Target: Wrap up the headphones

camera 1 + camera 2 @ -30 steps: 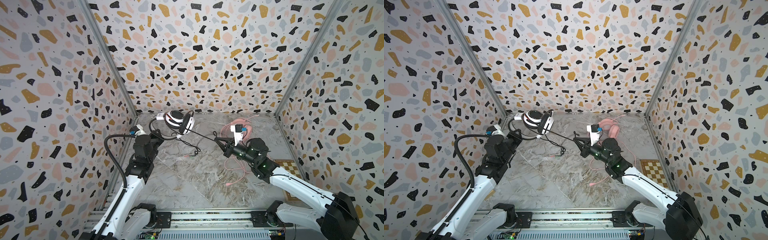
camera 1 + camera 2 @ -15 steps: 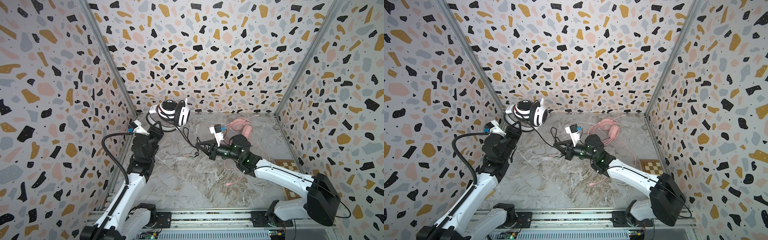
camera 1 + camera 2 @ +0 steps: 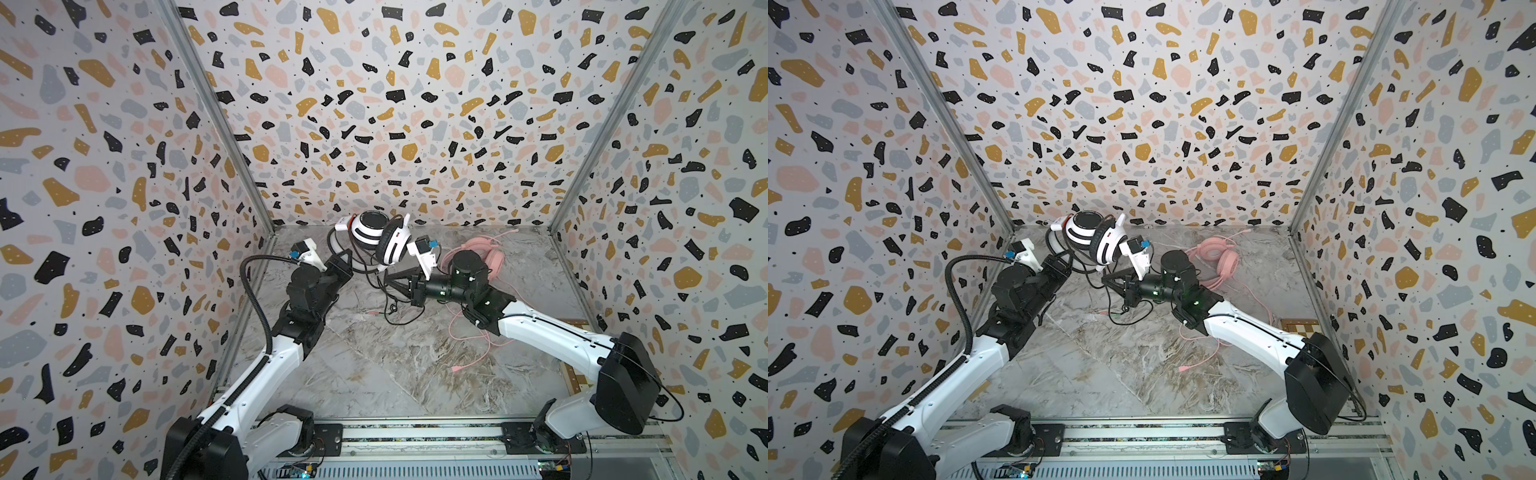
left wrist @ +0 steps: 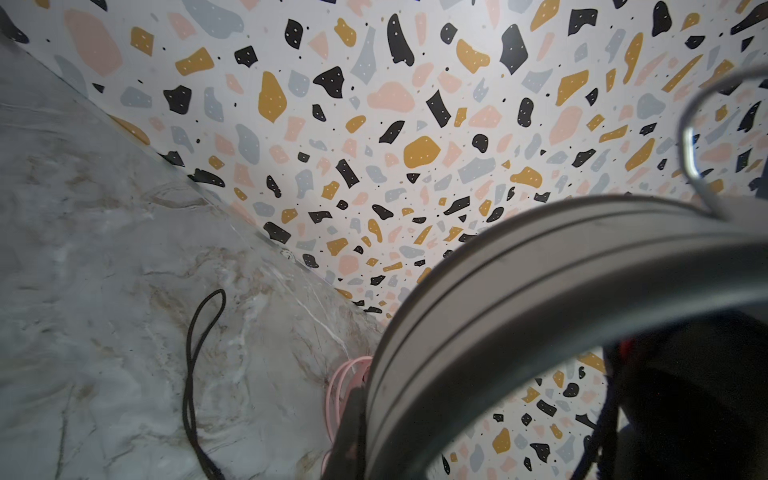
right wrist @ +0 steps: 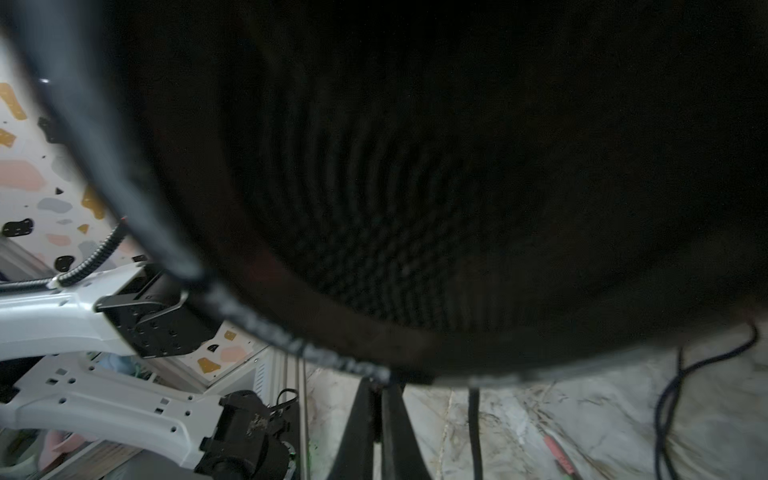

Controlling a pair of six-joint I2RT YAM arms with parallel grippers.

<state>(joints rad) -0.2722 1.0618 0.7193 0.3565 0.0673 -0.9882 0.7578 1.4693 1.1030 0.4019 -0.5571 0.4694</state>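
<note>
As the white headset (image 3: 379, 243) hangs clear of the table (image 3: 395, 374), we find it just above the middle of both top views. It sits close under the back wall (image 3: 395, 124), its cups tilted and its black band looping down to the left. The left gripper (image 3: 345, 261), reaching up from the lower left, has its jaws closed on that band. In the left wrist view the band (image 4: 540, 291) sweeps across the lower right of the frame, close against the camera.

From the headset the thin black cable (image 3: 392, 309) drops in loose loops to the marble at the centre of the frame. The right gripper (image 3: 388, 277), coming in from the right just below the cups, is pinched tight on this cable. In the right wrist view we see its fingers (image 5: 359, 432) pressed together at the lower middle with the cable running into their tips, while a black ear pad (image 5: 415, 187) fills most of the frame. We cannot tell how many turns of cable lie round the band.

The pink headset (image 3: 495, 259) lies on the table right of centre, partly hidden behind the right arm's wrist and apart from both grippers. Its pink cable (image 3: 457, 368) trails toward the lower middle and ends in a plug on bare marble. At the table's right edge a chequered board (image 3: 1302, 326) shows beside the wall.
</note>
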